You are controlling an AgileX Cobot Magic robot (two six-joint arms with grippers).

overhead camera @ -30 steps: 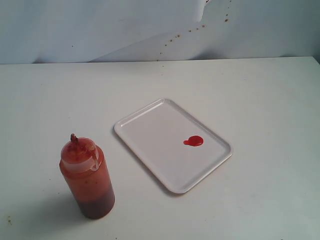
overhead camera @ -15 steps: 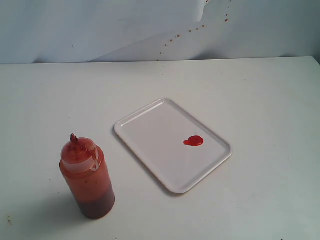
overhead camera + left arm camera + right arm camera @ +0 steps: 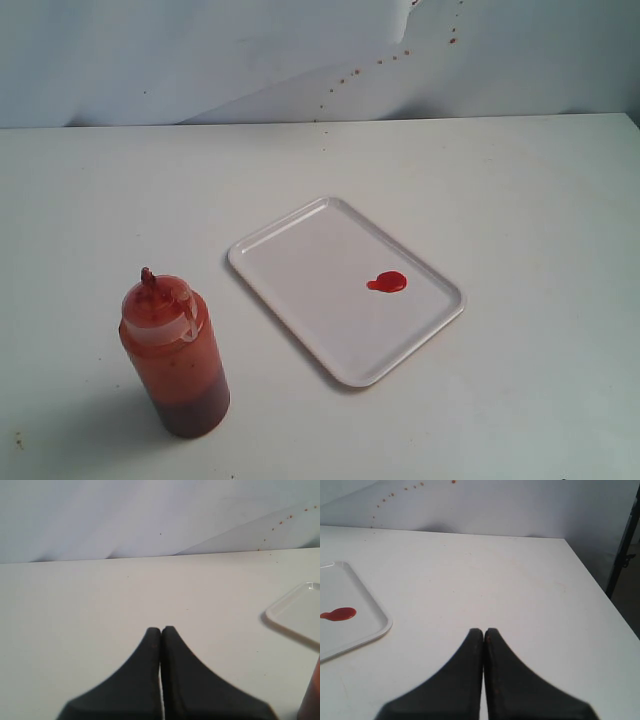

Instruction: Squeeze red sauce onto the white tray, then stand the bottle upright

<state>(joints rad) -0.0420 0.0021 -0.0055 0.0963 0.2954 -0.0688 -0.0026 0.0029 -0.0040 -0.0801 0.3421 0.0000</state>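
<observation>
White table (image 3: 500, 180), angled white tray (image 3: 300, 262) near its middle, bottle (image 3: 175, 352) upright (cap dangling) well apart, front left

bottle (image 3: 313, 696): blurred orange-red sliver, cut by left wrist frame edge
white tray (image 3: 299, 616): cropped in both wrist views, two corners showing each
left hand (image 3: 161, 629), right hand (image 3: 484, 630): blurred bases, cropped

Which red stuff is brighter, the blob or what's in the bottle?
The blob on the white tray: glossy bright red. Inside the bottle it looks darker, orange-red.
</observation>
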